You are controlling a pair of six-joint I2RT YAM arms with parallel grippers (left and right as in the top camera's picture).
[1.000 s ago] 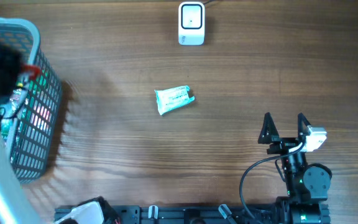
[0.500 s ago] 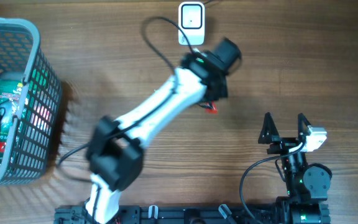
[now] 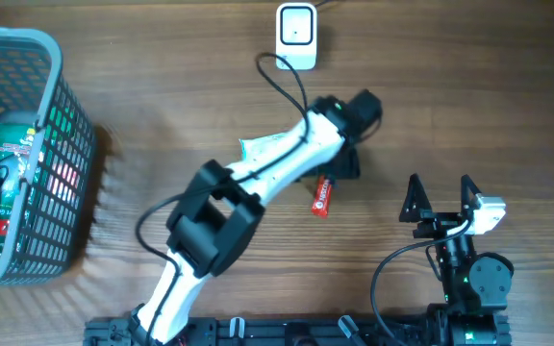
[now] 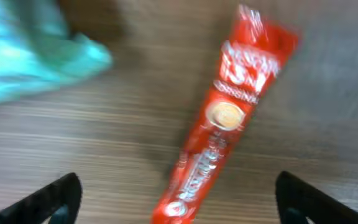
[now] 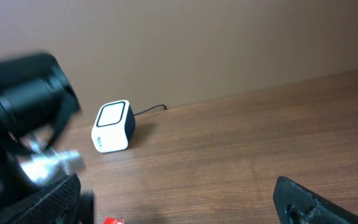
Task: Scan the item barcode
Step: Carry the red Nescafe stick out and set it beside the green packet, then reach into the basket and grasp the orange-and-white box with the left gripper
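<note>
The red sachet (image 3: 322, 195) lies flat on the wooden table (image 3: 489, 96), close to the middle of the scene and a little to the right. It is slanted, with 1 end pointing far-right and the other near-left. Nothing grips it. The left gripper (image 4: 178, 190) hangs above it with its 2 fingers (image 4: 48, 199) spread wide. In the left wrist view the dark tips sit at the left and right edges of the picture, and the sachet rests on the wood in the gap, touching neither. Its print is white on red but blurred, so it may or may not have a barcode facing up.

To the left of the sachet lies a teal packet (image 3: 258, 149), apart from it and partly covered in the overhead view by the white left arm (image 3: 277, 163). That arm stretches from the near-left corner toward the centre.

The scanner (image 3: 296, 37), a small white box with a dark window, stands at the far edge of the table, well apart from the sachet. It is on the far side of the sachet and slightly to the left.

A grey mesh basket (image 3: 70, 163) stands at the far left and holds several green and red packets (image 3: 8, 183).

The right gripper (image 3: 440, 200) is at the near right, to the right of the sachet and clear of it. Its 2 black fingers point toward the far side and stand fully apart, with nothing between them. Its wrist view looks over bare wood to the scanner, with the left arm a dark blur at the left edge.
</note>
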